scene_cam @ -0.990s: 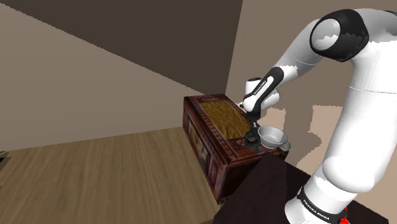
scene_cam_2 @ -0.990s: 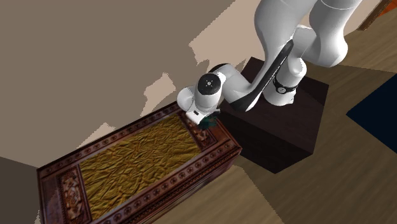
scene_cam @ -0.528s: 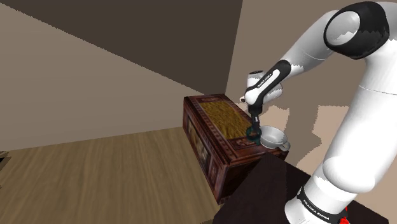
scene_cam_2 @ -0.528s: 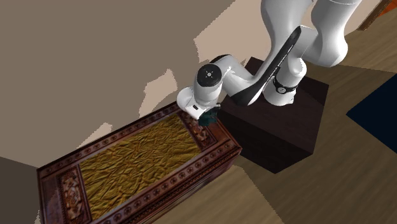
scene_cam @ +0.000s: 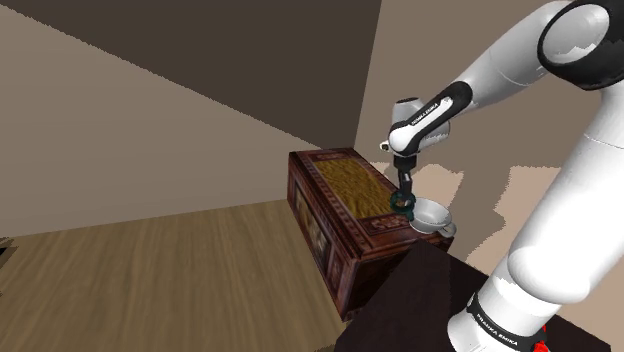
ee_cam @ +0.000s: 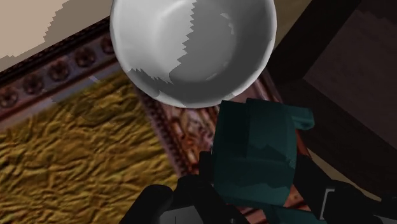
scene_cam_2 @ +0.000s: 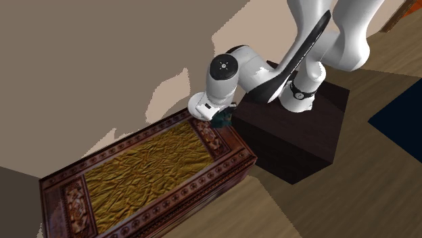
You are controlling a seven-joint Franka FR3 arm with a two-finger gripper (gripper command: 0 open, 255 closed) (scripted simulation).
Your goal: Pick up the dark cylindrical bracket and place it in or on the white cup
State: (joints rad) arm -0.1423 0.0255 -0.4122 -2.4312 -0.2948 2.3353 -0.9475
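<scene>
Bracket (ee_cam: 254,140) dark teal, clamped between tool (ee_cam: 256,170) fingers, hanging just beside white cup (ee_cam: 194,44).

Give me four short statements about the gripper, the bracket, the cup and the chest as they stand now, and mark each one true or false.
1. The gripper is shut on the dark teal bracket. True.
2. The bracket already lies inside the white cup. False: the fingers hold it beside the cup, short of its rim.
3. The wrist view shows the cup's bowl empty. True.
4. The chest has a plain blue top. False: its top panel is golden yellow, framed by a dark carved border.
</scene>
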